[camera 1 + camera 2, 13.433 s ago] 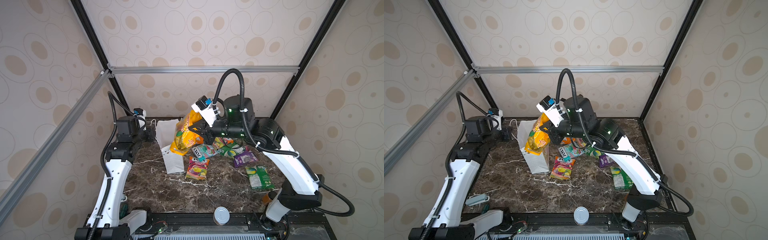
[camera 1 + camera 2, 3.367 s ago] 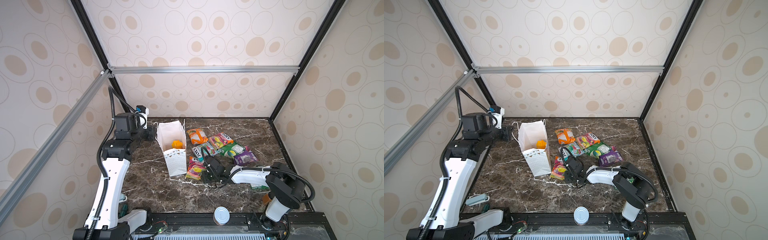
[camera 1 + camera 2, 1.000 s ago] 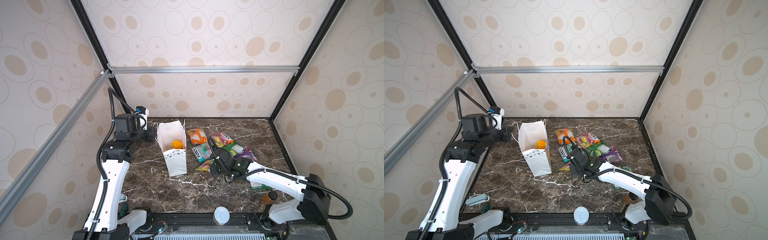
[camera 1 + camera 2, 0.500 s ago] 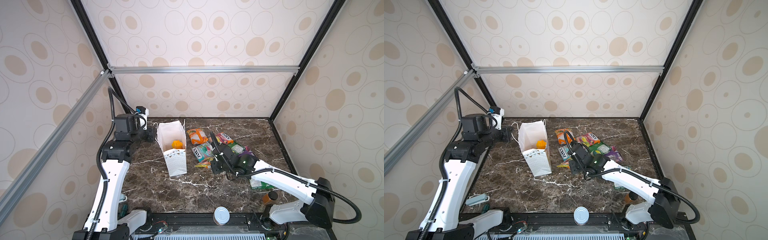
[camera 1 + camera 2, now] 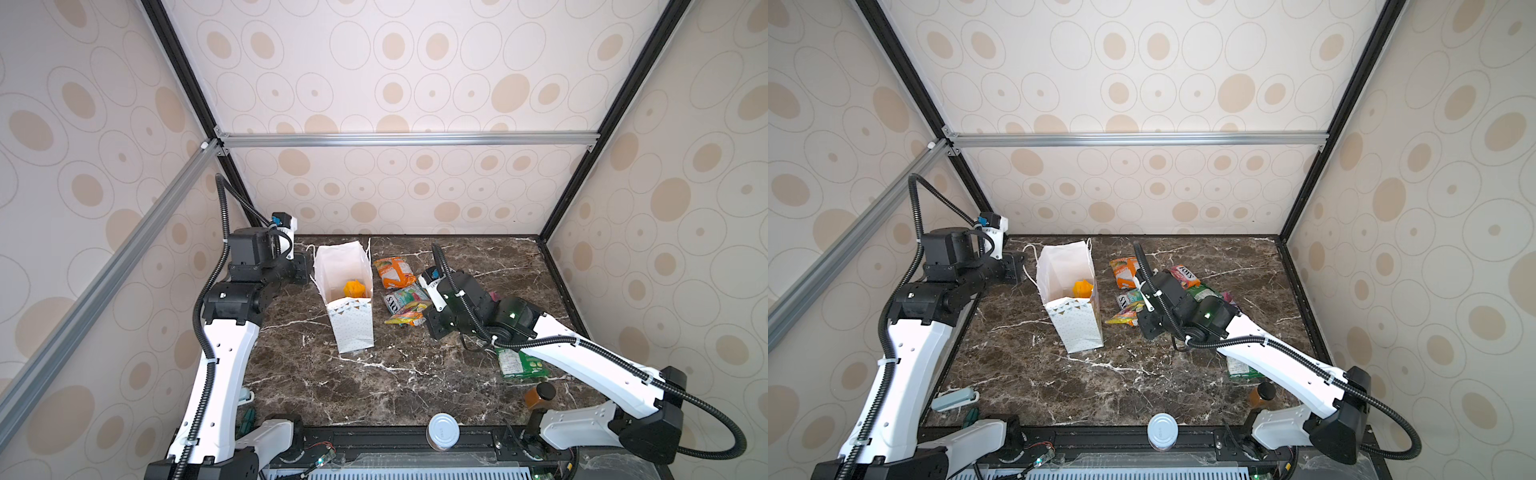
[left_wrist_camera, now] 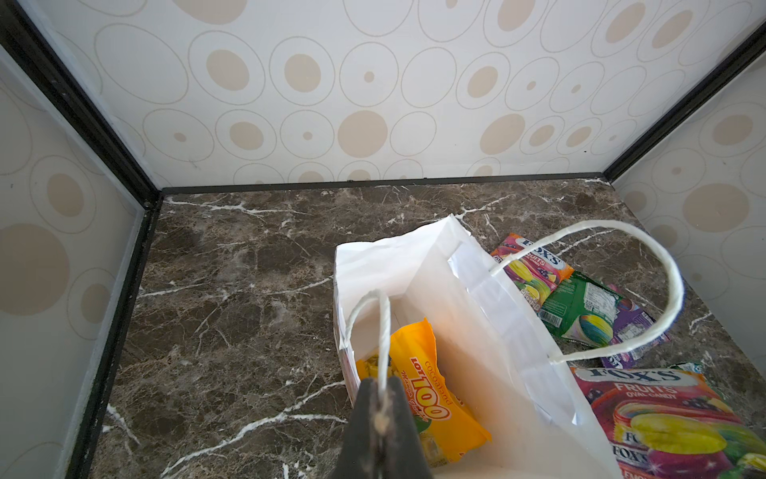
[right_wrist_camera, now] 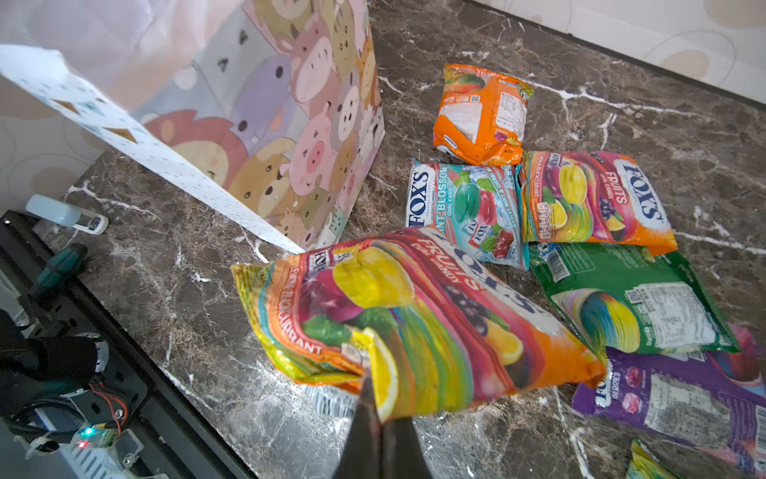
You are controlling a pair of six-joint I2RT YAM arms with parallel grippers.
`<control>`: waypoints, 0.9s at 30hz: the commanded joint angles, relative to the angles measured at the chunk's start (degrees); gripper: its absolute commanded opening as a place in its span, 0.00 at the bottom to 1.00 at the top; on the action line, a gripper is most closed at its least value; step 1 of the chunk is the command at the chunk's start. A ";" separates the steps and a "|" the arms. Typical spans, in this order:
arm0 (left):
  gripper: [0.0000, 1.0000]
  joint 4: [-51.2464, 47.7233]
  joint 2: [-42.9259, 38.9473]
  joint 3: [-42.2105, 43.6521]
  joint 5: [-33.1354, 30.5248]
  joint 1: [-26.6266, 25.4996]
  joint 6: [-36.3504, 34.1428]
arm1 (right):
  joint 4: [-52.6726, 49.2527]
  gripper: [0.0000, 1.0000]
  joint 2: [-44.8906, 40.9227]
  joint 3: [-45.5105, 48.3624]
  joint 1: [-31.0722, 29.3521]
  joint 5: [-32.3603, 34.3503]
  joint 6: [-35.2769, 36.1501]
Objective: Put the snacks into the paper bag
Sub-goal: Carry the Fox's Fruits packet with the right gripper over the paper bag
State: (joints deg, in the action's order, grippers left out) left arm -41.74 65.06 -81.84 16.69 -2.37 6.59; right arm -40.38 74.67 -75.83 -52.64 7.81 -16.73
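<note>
Where dark marble tabletop (image 5: 374,386) meets circle-patterned walls (image 5: 415,195), paper bag (image 5: 353,328) standing

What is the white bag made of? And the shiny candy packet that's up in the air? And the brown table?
The paper bag looks like matte white paper: it keeps sharp folds and creases. Its handles look like twisted cord. The candy packet is probably thin glossy plastic film: it crinkles and glints. The table looks like brown marble with white veins, maybe only printed.

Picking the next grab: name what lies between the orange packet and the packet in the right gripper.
The teal FOX'S packet lies between the orange packet and the held packet, clearest in the right wrist view.
</note>
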 commanded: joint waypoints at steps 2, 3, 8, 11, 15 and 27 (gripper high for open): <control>0.00 1.05 -1.59 0.13 0.07 -0.29 -1.05 | -1.94 0.00 -0.90 -4.61 -1.31 -1.62 3.05; 0.00 0.97 -1.52 0.04 0.09 -0.30 -1.06 | -2.30 0.00 -0.85 -5.70 -1.78 -1.81 3.40; 0.00 1.03 -1.53 -0.25 -0.22 -0.32 -1.18 | -3.59 0.00 -0.36 -10.73 -4.65 -2.97 5.53; 0.00 1.12 -1.60 -0.01 -0.03 -0.30 -1.05 | -3.82 0.00 0.10 -13.41 -5.34 -5.20 6.75; 0.00 1.09 -1.86 0.19 0.04 -0.33 -1.07 | -5.37 0.00 1.41 -17.86 -6.28 -6.31 8.36; 0.00 1.11 -1.60 0.28 -0.19 -0.35 -1.06 | -7.15 0.00 5.16 -28.52 -8.81 -12.42 11.39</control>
State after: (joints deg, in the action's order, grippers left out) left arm -41.67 64.16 -81.10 16.38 -2.37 6.59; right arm -48.03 79.26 -100.92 -60.88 -2.04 -7.18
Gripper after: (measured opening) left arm 0.047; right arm 0.048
